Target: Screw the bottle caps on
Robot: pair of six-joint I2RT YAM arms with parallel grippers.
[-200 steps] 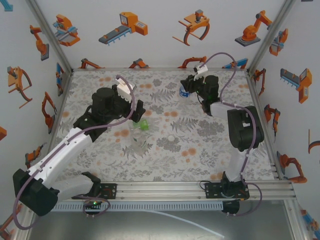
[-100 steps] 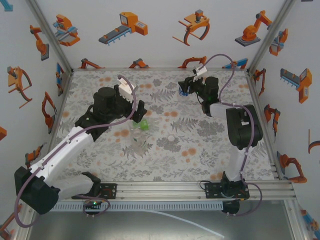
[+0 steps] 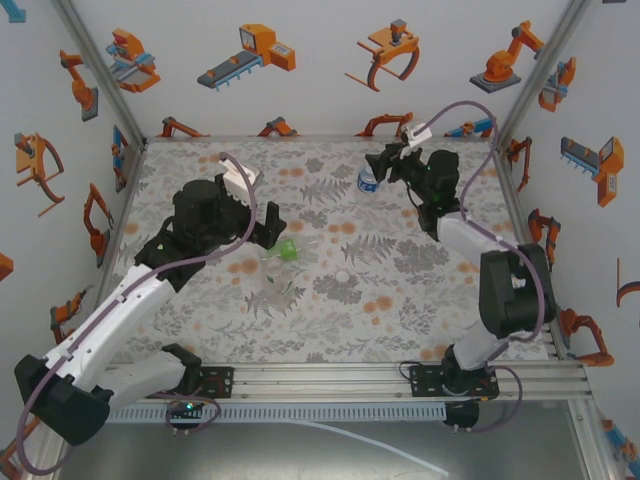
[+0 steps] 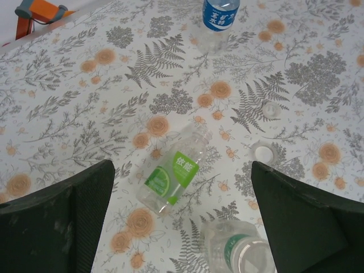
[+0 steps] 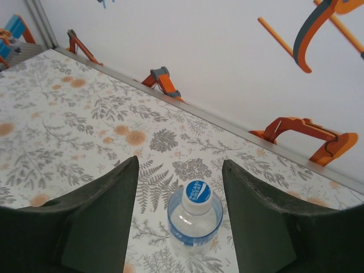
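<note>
Now that the right jaws have let go of the blue bottle (image 5: 195, 223) and drawn back, they stand apart above it, one to each side, touching nothing; a second ago they were closed down over its top. Its blue cap (image 5: 198, 192) sits on the neck and it stands upright unaided, so I judge that one done, though I can't check from here how tight it is. That leaves two to cap. My left jaws are wide apart, holding nothing, and have eased a little farther from the blue bottle. On the bench (image 3: 400, 300) I count three bottles: the blue bottle, a green-label bottle (image 4: 170, 176) lying on its side well apart from it, and an open bottle (image 4: 236, 253) farther still. Caps, three: the blue cap on, plus a white cap (image 4: 263, 151) and a paler cap (image 4: 272, 109) loose between the blue bottle and the open bottle.
</note>
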